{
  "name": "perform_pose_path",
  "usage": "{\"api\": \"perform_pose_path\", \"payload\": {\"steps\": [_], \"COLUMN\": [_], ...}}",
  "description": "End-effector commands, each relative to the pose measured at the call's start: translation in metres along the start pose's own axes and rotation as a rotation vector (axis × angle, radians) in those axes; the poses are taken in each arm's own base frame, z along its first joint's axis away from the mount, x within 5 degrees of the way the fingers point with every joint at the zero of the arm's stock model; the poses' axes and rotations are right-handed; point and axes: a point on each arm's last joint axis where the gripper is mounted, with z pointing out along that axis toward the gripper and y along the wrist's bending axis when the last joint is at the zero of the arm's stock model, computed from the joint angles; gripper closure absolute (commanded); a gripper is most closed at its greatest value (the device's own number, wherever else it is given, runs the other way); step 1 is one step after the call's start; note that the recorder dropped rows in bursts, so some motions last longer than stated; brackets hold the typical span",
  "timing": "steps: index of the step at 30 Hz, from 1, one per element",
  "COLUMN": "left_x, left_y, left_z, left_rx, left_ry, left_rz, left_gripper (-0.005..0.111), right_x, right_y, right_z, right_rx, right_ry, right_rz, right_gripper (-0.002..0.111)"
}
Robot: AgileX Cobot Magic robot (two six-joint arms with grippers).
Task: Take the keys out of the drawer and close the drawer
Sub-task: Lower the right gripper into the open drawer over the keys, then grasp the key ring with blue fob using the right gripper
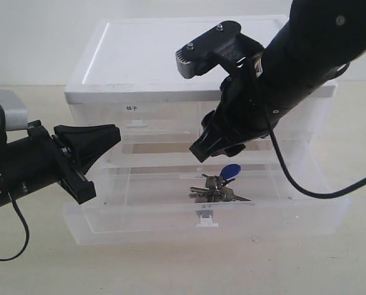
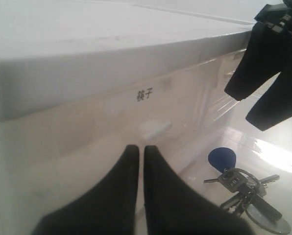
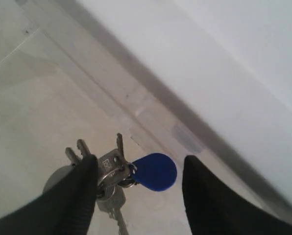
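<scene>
The keys (image 1: 218, 187), silver on a ring with a blue fob, lie in the pulled-out lowest drawer (image 1: 140, 215) of the clear plastic cabinet. They also show as the keys (image 3: 117, 171) and the keys (image 2: 244, 193) in the wrist views. My right gripper (image 1: 223, 146) hangs open just above them, one finger on each side of the fob (image 3: 155, 172), apart from it. My left gripper (image 1: 109, 136) is shut and empty, left of the drawer near the cabinet front; its fingertips (image 2: 131, 154) press together.
The cabinet's white top (image 1: 171, 55) sits behind. A labelled half-width top drawer (image 2: 145, 95) faces the left gripper. The drawer's white handle tab (image 1: 206, 216) is at its front centre. The right arm's cable (image 1: 312, 190) loops over the drawer's right side.
</scene>
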Motion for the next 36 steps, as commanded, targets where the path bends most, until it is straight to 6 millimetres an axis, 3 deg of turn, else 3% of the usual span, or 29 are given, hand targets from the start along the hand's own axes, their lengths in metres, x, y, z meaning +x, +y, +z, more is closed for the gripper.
{"api": "perform_pose_path", "payload": {"steps": [1, 7, 12, 20, 26, 36], "left_x": [-0.001, -0.001, -0.001, -0.001, -0.001, -0.001], "left_y": [0.001, 0.001, 0.001, -0.001, -0.001, -0.001], "left_z": [0.001, 0.001, 0.001, 0.001, 0.001, 0.001], "left_rx": [0.005, 0.005, 0.007, 0.021, 0.027, 0.027], "left_ry": [-0.015, -0.015, -0.015, -0.010, -0.008, -0.008], "left_rz": [-0.008, -0.008, -0.007, -0.001, 0.001, 0.001], "left_gripper": [0.102, 0.102, 0.102, 0.102, 0.102, 0.102], "right_x": [0.007, 0.008, 0.008, 0.029, 0.019, 0.021], "right_y": [0.008, 0.033, 0.035, 0.032, 0.031, 0.029], "right_z": [0.011, -0.020, -0.041, -0.015, -0.012, 0.018], "right_rx": [-0.101, -0.155, -0.140, -0.087, -0.061, -0.031], "right_ry": [0.080, 0.060, 0.017, 0.069, -0.048, 0.017], "right_rz": [-0.048, -0.171, -0.121, -0.127, -0.082, -0.044], "right_gripper": [0.060, 0.060, 0.060, 0.060, 0.060, 0.060]}}
